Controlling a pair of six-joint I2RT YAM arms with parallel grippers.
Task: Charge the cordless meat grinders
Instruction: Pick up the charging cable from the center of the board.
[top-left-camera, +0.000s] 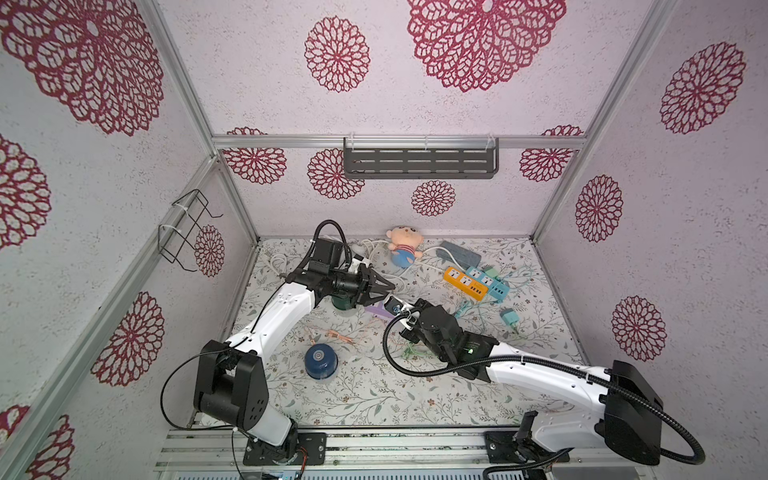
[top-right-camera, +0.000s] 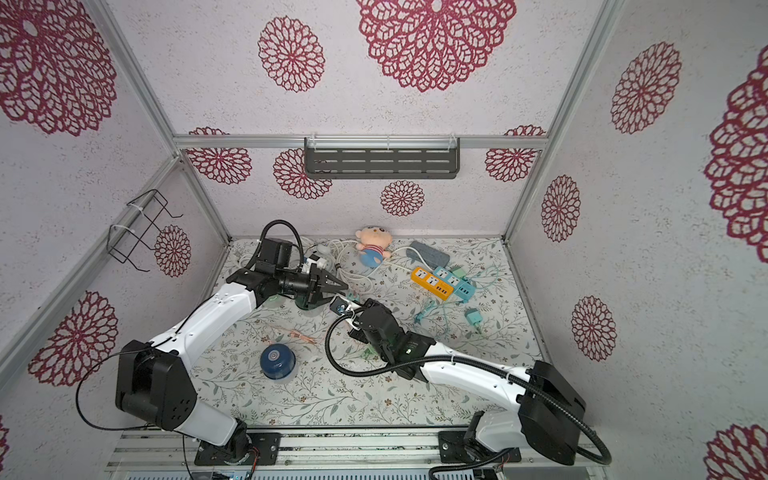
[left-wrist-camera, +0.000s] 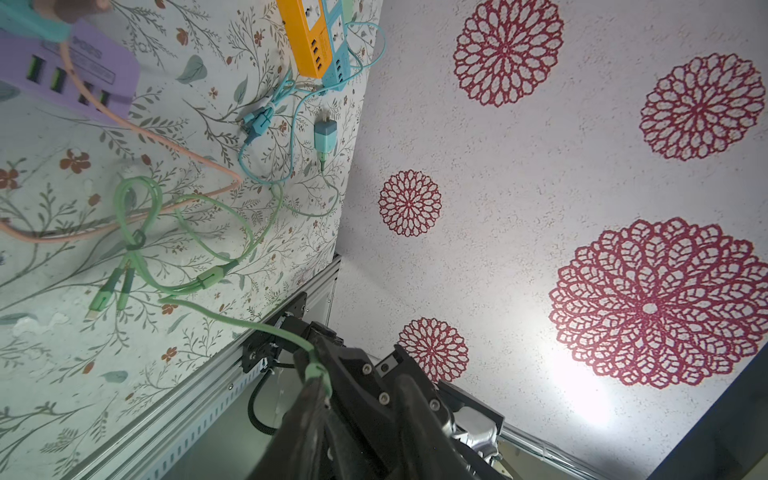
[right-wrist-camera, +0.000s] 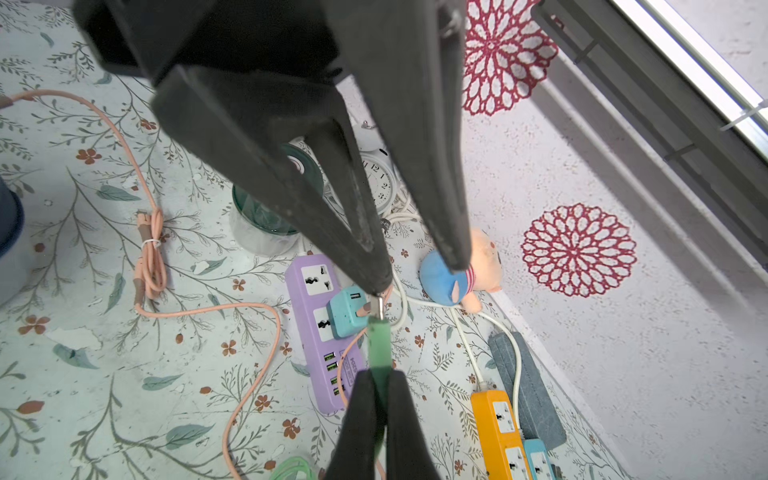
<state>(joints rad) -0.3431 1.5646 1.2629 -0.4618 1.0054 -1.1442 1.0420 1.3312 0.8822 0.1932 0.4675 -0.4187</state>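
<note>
Floral-print tabletop (top-left-camera: 415, 395), boxed in by pale textured walls stamped with crimson flower medallions. On the back wall, a grey slotted shelf (top-left-camera: 419, 162); on the left wall, a black wire rack (top-left-camera: 187, 228), visible from above only. Toward the front, upright and apart from the clutter, the navy grinder (top-left-camera: 321, 360). Farther back, half hidden under the left arm in both top views, the dark green grinder (top-left-camera: 344, 305), just beside a purple power strip (right-wrist-camera: 318, 332). Plain only from the right wrist: a white alarm clock (right-wrist-camera: 380, 178) behind that grinder; the right hand (right-wrist-camera: 380, 376) clamped on a green plug (right-wrist-camera: 380, 340); the left hand (right-wrist-camera: 419, 272) narrowly parted, gripping nothing, one tip just at the plug's metal end. Clearest from the left wrist: the green cable (left-wrist-camera: 212, 275) lying in loose loops on the tabletop.
</note>
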